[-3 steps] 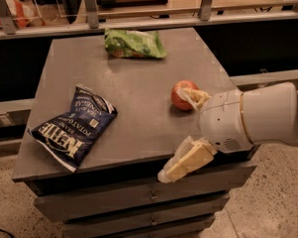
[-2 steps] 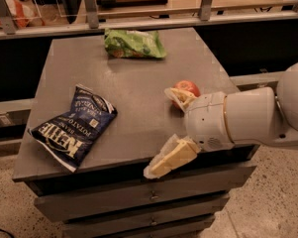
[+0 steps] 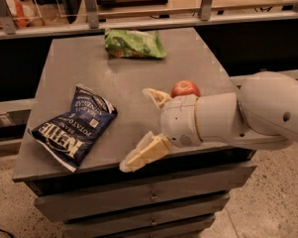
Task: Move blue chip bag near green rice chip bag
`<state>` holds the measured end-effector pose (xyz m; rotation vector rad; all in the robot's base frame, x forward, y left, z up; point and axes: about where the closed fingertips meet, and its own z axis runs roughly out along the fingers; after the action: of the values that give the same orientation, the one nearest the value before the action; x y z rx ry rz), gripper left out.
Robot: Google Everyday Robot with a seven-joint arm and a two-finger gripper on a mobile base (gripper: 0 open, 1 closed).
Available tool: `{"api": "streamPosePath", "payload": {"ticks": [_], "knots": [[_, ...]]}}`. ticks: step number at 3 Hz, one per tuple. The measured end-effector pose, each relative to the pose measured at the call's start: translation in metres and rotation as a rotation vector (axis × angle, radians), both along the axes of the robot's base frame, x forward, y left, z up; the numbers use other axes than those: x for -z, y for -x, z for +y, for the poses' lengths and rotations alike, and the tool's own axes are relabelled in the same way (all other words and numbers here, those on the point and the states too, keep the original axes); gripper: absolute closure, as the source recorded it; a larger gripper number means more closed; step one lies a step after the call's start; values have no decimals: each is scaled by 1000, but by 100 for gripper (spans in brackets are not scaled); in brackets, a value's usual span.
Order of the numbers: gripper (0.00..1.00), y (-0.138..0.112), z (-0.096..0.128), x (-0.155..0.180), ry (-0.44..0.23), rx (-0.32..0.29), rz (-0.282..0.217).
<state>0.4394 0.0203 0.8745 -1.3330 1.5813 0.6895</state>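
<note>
The crinkly navy blue chip bag (image 3: pixel 74 128) is laid flat at the lower left of the matte grey cabinet top (image 3: pixel 138 78), with the creased green rice chip bag (image 3: pixel 134 43) well apart at the upper middle edge. Right of centre, the gripper (image 3: pixel 136 129) is held over the front edge, its cream wedge-shaped fingers (image 3: pixel 147 152) spread wide around nothing, a round red apple (image 3: pixel 185 89) just behind it.
</note>
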Motion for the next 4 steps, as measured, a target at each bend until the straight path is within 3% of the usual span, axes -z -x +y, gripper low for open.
{"api": "streamPosePath", "payload": {"ticks": [2,4], "knots": [[0,-15,37,11,-50,-40,3],[0,-32,66,15,-42,-41,14]]}}
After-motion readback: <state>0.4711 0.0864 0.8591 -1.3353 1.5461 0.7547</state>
